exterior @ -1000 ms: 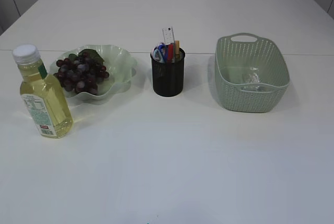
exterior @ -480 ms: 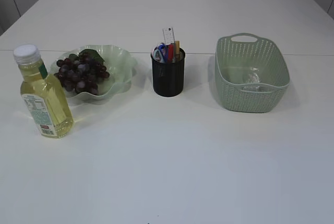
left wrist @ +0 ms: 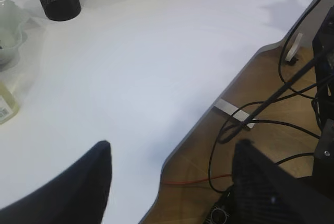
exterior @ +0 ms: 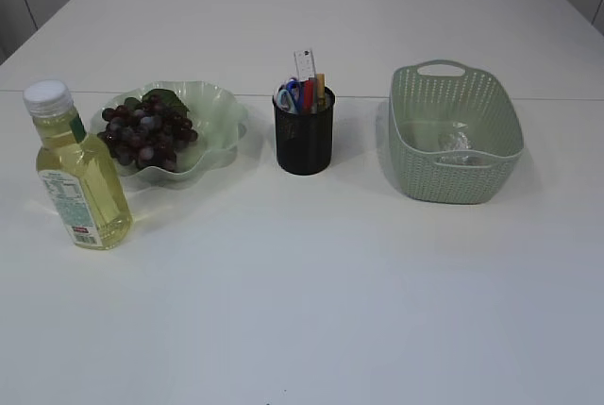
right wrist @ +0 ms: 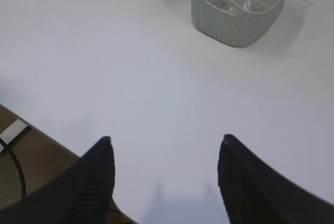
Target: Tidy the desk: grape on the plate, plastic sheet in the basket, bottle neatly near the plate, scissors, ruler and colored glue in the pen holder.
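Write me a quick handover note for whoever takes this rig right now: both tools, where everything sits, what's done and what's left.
Left tool: open, empty, at the table's near edge.
Right tool: open, empty, over bare table.
Grapes on the plate.
Plastic sheet in the basket.
Bottle upright beside the plate.
Scissors, ruler and colored glue stand in the pen holder.
Done: every item looks placed.
Left: nothing apparent.

We see bright, even, diffuse light over the white tabletop (exterior: 311, 273), with only soft, short shadows beside the bottle (exterior: 79, 177), pen holder (exterior: 303, 137) and basket (exterior: 453, 136). In both wrist views the dark fingers (right wrist: 94, 182) sit blurred at the bottom edge, and the far objects look soft.
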You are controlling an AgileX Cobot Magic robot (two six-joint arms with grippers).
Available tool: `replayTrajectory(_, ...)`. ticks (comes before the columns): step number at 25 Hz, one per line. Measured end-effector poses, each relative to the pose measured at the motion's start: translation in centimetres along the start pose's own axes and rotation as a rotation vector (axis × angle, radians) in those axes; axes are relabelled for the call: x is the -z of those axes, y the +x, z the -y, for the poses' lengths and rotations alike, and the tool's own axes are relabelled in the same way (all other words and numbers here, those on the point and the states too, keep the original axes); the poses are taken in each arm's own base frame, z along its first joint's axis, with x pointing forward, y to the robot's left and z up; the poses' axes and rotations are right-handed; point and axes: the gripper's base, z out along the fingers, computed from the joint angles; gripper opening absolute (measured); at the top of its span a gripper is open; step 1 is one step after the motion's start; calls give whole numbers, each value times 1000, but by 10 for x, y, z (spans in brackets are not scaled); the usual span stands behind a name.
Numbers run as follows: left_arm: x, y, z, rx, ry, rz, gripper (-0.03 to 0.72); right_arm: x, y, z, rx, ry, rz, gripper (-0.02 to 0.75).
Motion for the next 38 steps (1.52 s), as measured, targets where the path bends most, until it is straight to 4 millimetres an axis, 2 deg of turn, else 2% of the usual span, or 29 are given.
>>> replayTrajectory(3, 0, -1, 0, 14, -26, 7, 512, -6, 2, -2, 0, -18, 2, 491)
replayTrajectory(18, -1, -1, 2, 187, -326, 14, 505, -6, 1, -2, -34, 2, 7, 490)
replayTrajectory(27, -3, -2, 4, 335, -592, 19, 505, -6, 0, -5, -172, 225, -23, 490)
replayTrajectory(31, -3, -2, 4, 359, -634, 20, 505, -6, 0, -6, -229, 318, -33, 490)
replayTrajectory(38, -3, -2, 4, 366, -647, 20, 505, -7, -1, -7, -264, 373, -40, 490)
